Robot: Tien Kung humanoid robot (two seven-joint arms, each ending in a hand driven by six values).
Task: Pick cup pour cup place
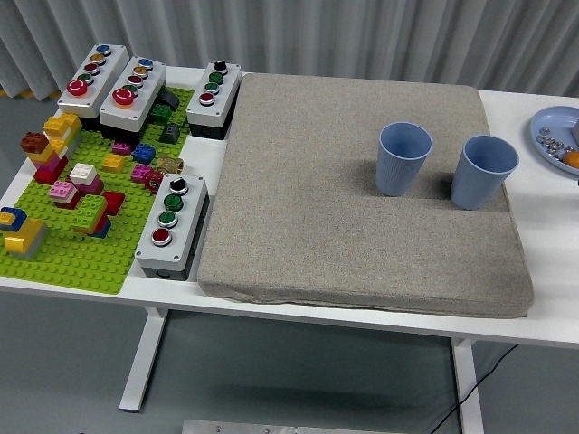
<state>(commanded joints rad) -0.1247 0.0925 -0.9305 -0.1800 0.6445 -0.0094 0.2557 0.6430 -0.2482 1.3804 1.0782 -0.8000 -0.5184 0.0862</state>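
Two light blue ribbed cups stand upright on a beige mat (317, 208). The left cup (403, 159) is near the mat's middle right. The right cup (482, 172) stands beside it, close to the mat's right edge. The two cups are apart, with a small gap between them. I cannot see into either cup enough to tell its contents. Neither of my hands is in view.
A green baseplate (81, 244) with several coloured bricks lies at the left. Several grey button boxes (172, 226) stand on and around it. A blue plate (554, 131) with small metal pieces sits at the right edge. The table's near edge (362, 321) runs along the bottom.
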